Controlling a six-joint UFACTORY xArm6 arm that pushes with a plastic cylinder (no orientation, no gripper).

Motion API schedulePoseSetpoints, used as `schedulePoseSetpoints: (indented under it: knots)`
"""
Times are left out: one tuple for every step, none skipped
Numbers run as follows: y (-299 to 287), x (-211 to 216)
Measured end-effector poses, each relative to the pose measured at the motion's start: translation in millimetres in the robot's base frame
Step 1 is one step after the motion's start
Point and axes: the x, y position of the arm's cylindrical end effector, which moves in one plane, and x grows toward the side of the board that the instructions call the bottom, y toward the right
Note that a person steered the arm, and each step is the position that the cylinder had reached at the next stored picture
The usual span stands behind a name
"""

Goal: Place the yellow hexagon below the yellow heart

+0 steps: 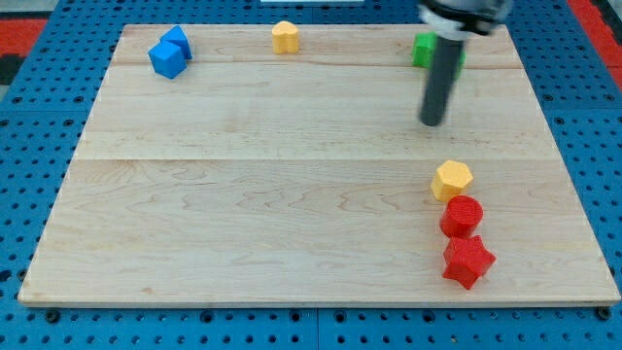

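The yellow hexagon (452, 180) lies at the view's right, a little below the middle of the board. The yellow heart (285, 37) sits near the view's top edge, left of centre. My tip (431, 122) is a dark rod end above and slightly left of the hexagon, a short gap away from it and not touching it. The heart is far to the tip's upper left.
A red cylinder (461, 215) touches the hexagon's lower side, with a red star (467, 261) just below it. A green block (425, 50) at the view's top is partly hidden behind the rod. Two blue blocks (170, 52) sit at the top left. The wooden board (243, 194) lies on a blue pegboard.
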Motion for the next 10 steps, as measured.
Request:
schedulePoseSetpoints:
  knots:
    - [34,49]
    - [4,100]
    - [-59,90]
    - [-116,61]
    - [-129,59]
    - [-129,57]
    - [-129,56]
    - [-129,56]
    - [-129,56]
    - [-158,83]
